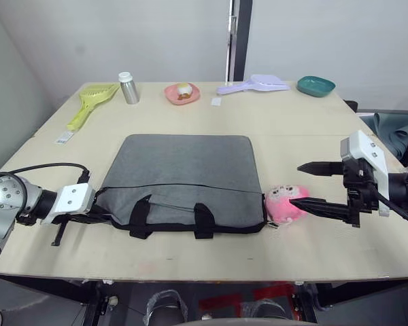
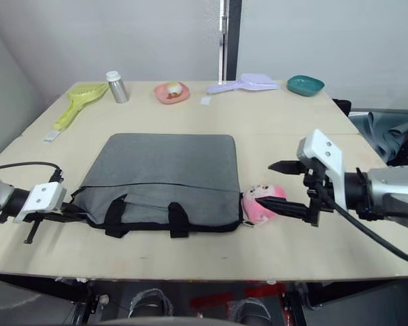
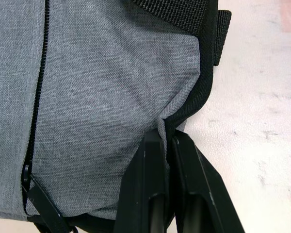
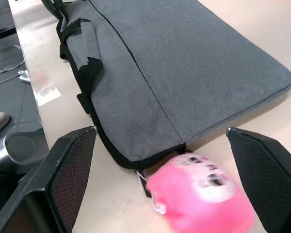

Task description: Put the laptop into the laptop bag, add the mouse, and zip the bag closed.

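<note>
At the left corner of the laptop bag [image 1: 180, 178], black edging is pinched by the closed left gripper [image 3: 167, 141]. Beside its right end, the right gripper [image 1: 304, 183] is held wide open, empty, above a pink plush toy [image 1: 285, 202]. The zipper seems closed; the task is judged nearly finished.

readable text: none on anything in these views
laptop bag [image 1: 183, 170]: plain grey fabric, no brand or label that shows
white slip at the far left of the table [image 1: 64, 138]: too small to tell whether it carries print
white slip at the far middle of the table [image 1: 216, 102]: likewise too small to tell
metal bottle [image 1: 128, 89]: no legible marking
</note>
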You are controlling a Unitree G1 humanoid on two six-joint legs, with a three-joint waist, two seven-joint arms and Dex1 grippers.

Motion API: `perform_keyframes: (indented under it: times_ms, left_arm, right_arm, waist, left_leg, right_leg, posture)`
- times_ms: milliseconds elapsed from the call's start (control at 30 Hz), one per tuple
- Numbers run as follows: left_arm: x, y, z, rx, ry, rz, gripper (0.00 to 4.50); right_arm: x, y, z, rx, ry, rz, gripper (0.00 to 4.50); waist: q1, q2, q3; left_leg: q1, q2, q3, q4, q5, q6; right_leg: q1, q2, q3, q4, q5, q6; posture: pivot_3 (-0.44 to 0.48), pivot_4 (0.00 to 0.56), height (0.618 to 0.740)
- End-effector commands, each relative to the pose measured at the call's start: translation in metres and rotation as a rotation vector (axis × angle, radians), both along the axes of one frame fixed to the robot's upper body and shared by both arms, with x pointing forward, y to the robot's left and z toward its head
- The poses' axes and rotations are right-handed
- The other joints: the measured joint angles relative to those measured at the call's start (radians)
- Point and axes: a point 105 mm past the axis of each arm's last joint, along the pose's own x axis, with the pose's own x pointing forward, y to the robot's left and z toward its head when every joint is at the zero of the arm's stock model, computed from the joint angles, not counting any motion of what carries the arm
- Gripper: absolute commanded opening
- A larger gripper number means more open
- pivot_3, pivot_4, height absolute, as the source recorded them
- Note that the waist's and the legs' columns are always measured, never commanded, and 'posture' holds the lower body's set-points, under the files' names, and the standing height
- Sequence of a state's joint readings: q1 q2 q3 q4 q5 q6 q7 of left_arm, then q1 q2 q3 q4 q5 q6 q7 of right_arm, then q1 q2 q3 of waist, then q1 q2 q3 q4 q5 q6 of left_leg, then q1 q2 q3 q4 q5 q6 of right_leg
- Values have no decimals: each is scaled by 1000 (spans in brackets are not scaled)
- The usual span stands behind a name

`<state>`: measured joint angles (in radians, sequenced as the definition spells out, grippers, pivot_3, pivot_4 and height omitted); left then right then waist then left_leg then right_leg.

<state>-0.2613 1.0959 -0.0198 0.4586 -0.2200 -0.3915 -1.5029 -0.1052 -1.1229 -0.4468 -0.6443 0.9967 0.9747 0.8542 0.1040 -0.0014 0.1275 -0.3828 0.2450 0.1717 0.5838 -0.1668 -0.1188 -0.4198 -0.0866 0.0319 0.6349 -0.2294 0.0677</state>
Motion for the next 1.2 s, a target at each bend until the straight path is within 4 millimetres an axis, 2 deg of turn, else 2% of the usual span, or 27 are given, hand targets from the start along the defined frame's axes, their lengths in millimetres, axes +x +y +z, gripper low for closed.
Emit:
perform_keyframes:
  times_ms: [33,133,233,300,367,467,533,600,700,833,933,1000,1033,1100,1167,1200]
  left_arm:
    - [7,11,11,14,8,103,740]
    - [10,10,17,5,12,120,1684]
    - [9,27,21,72,25,177,2763]
    - [7,36,26,96,47,214,2763]
    - [7,41,40,77,91,267,2763]
    - [3,40,58,62,160,302,2763]
    - [4,33,75,49,156,298,2763]
    - [15,15,98,-37,117,287,2763]
    - [38,-33,125,-226,26,173,2763]
    - [46,-96,130,-366,-62,-51,2763]
    - [45,-146,117,-425,-70,-218,2763]
    - [41,-175,100,-434,-51,-334,2763]
    - [38,-190,85,-426,-28,-398,2763]
    - [33,-206,65,-415,-3,-482,2763]
    - [37,-222,49,-411,12,-504,2763]
    - [38,-230,41,-407,9,-524,2524]
  right_arm:
    - [3,0,6,-13,-40,8,4500]
    - [3,0,6,-16,-40,11,4500]
    - [4,-1,8,-10,-40,14,4500]
    - [5,-1,8,-10,-39,15,4500]
    - [5,-2,8,-11,-37,14,4500]
    - [7,-4,8,-10,-35,9,4500]
    - [8,-5,8,-12,-37,6,4500]
    - [9,-6,8,-14,-39,0,4500]
    - [9,-9,11,-16,-53,-16,4500]
    - [1,-6,16,6,-66,-22,4500]
    - [-7,-5,18,15,-75,-46,4500]
    - [-14,-4,17,16,-78,-72,4500]
    - [-19,-5,16,18,-75,-92,4500]
    - [-26,-5,13,17,-65,-118,4500]
    - [-31,-7,8,10,-51,-153,4500]
    - [-34,-8,6,9,-45,-171,4500]
  waist:
    - [1,0,0]
    - [2,0,0]
    - [1,0,0]
    - [-1,-1,1]
    - [0,-1,1]
    - [1,-2,1]
    - [3,-3,2]
    - [10,-3,2]
    - [23,-3,2]
    - [25,-3,2]
    - [19,-5,4]
    - [24,-5,4]
    - [29,-6,4]
    - [30,-6,4]
    - [34,-6,4]
    - [34,-6,4]
  left_leg:
    - [0,0,0,0,0,0]
    - [1,0,-1,2,0,0]
    - [0,0,-1,4,-1,-1]
    - [0,0,-1,5,-1,-1]
    - [0,0,-2,5,-1,-1]
    - [0,0,-2,5,-1,-2]
    - [0,0,-1,5,-1,-2]
    - [0,0,-2,5,-1,-2]
    - [0,0,-3,6,-1,-2]
    - [-1,-3,-1,8,-1,-1]
    - [-2,-2,-2,9,1,2]
    - [-2,-2,-3,9,3,5]
    - [-3,-2,-3,9,4,6]
    - [-3,-2,-3,9,4,7]
    - [-3,-1,-3,9,4,7]
    - [-3,-1,-3,9,4,7]
  right_leg:
    - [0,0,0,1,0,0]
    - [0,0,0,5,-1,-1]
    - [0,0,0,6,-1,-1]
    - [0,0,0,6,-1,-1]
    - [0,0,0,6,-1,-1]
    - [-1,0,0,6,-1,-1]
    - [-1,0,0,6,-1,-2]
    - [0,0,-1,6,-1,-2]
    - [0,-1,-1,8,-1,-2]
    - [1,-5,0,10,-1,-2]
    - [0,-3,-1,11,-1,-3]
    - [0,-3,-1,11,-2,-3]
    - [0,-3,-2,10,-2,-3]
    - [0,-3,-2,10,-2,-3]
    - [0,-3,-2,10,-2,-3]
    - [0,-3,-1,10,-2,-3]
  posture:
    - [0,150,740]
    - [0,150,740]
    - [0,150,740]
    - [0,150,740]
    - [0,150,740]
    - [0,150,740]
    - [0,150,740]
    - [0,150,740]
    - [0,150,740]
    - [0,150,740]
    - [0,150,740]
    - [0,150,740]
    - [0,150,740]
    - [0,150,740]
    - [0,150,740]
    - [0,150,740]
